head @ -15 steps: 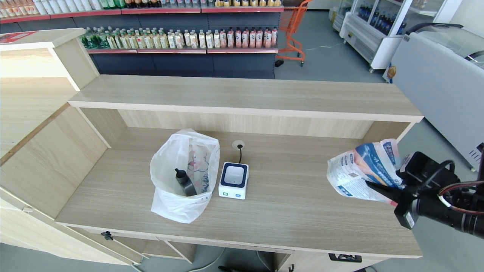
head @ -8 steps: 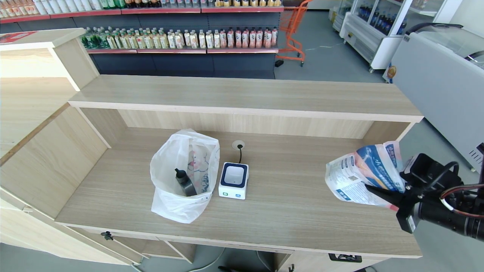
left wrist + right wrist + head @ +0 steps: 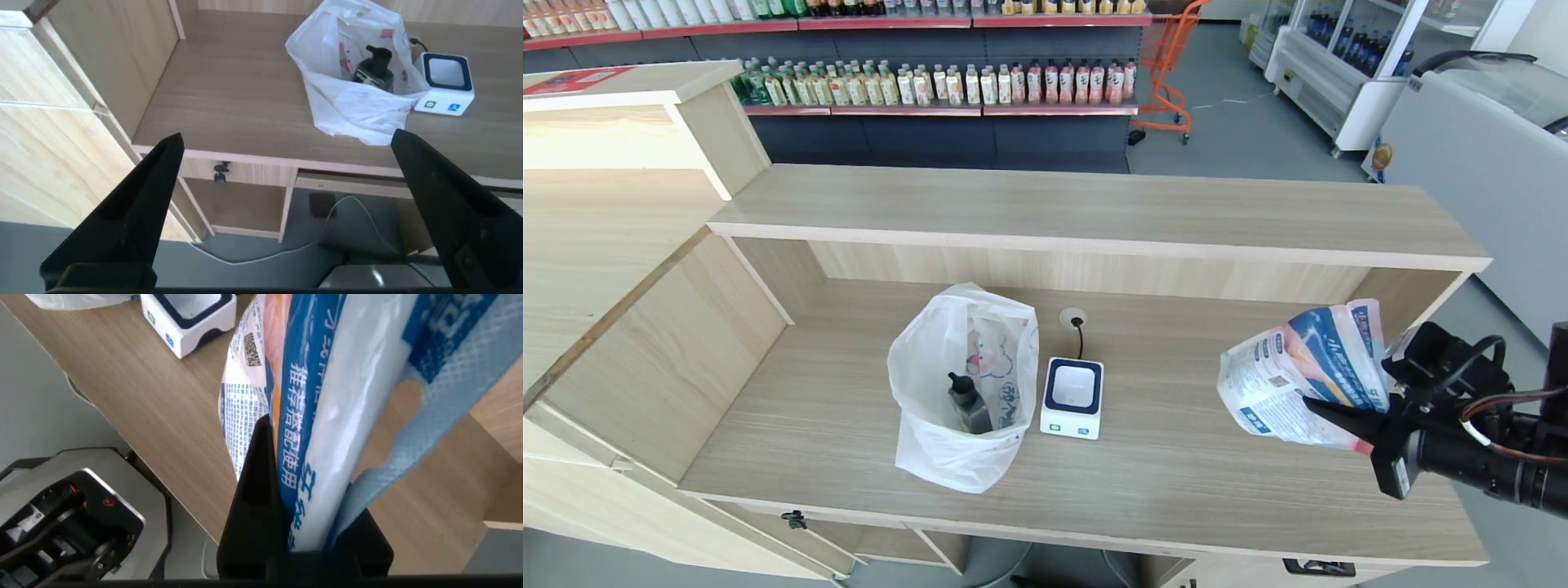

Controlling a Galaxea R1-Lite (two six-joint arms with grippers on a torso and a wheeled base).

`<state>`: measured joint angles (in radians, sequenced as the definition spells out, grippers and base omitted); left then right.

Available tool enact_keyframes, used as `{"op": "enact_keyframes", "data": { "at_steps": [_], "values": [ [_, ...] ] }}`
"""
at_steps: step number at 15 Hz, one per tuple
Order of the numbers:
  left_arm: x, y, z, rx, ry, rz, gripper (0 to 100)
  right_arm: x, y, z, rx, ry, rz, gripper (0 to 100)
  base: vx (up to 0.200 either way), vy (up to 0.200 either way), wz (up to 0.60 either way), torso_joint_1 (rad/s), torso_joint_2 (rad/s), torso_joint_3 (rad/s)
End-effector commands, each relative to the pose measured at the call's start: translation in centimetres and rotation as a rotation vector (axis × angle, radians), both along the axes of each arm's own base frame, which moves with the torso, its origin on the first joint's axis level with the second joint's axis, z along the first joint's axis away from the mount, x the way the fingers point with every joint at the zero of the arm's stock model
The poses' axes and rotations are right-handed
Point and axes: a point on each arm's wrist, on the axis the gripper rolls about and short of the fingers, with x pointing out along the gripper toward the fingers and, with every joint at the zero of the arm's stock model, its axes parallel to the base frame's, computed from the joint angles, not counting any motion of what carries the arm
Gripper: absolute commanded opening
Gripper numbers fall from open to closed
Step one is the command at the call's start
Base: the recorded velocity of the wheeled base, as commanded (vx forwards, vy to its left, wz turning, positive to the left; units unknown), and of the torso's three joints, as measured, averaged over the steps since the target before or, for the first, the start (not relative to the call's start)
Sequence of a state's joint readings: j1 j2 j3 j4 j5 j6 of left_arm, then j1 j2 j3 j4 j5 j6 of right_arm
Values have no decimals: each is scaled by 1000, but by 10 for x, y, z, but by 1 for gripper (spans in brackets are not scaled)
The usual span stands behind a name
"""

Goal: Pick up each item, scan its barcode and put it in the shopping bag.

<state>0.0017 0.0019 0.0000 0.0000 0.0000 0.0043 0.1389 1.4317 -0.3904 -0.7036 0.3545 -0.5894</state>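
A blue-and-white package (image 3: 1298,376) hangs above the counter's right end, with my right gripper (image 3: 1339,412) shut on its lower edge. In the right wrist view the package (image 3: 327,400) stands upright between the gripper (image 3: 302,498) fingers, its printed code side toward the scanner (image 3: 188,318). The white scanner (image 3: 1072,398) sits mid-counter. Left of it stands the white shopping bag (image 3: 964,384), mouth up, with a dark bottle (image 3: 968,404) inside. My left gripper (image 3: 284,139) hangs open and empty off the counter's front left, with the bag (image 3: 351,90) and scanner (image 3: 445,82) beyond it.
The wooden counter (image 3: 1160,482) has a raised shelf (image 3: 1094,212) along the back and a side wall (image 3: 662,351) on the left. The scanner's cable runs into a hole (image 3: 1072,317) behind it. Bare counter lies between scanner and package.
The head camera has swung, shifting the whole scene rightward. The right gripper with the package has come slightly closer to the scanner. The bag and scanner lie as before.
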Motion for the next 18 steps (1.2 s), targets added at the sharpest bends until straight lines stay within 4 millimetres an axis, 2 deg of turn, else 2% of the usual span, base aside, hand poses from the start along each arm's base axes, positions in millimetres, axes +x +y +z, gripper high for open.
{"op": "enact_keyframes", "data": {
  "at_steps": [1, 6, 9, 12, 15, 18],
  "values": [
    [0, 0, 0, 0, 0, 1, 100, 5, 1, -2, 1, 15, -1, 0, 0, 200, 0, 7, -2, 2],
    [0, 0, 0, 0, 0, 0, 100, 25, -1, 1, 3, 8, -21, 0, 0, 200, 0, 3, 3, 3],
    [0, 0, 0, 0, 0, 0, 100, 26, -2, -6, 29, 52, -29, 0, 0, 0, 0, 0, 0, 0],
    [0, 0, 0, 0, 0, 0, 100, 34, -3, -13, 29, 80, -29, 0, 200, 0, 0, 2, 2, 2],
    [0, 0, 0, 0, 0, 0, 100, 50, -1, -25, 44, 62, 7, 0, 200, 0, 0, -7, 2, 7],
    [0, 0, 0, -4, 0, 0, 100, 63, 2, -37, 50, 79, 38, 0, 0, 0, 0, 0, 0, 0]
  ]
}}
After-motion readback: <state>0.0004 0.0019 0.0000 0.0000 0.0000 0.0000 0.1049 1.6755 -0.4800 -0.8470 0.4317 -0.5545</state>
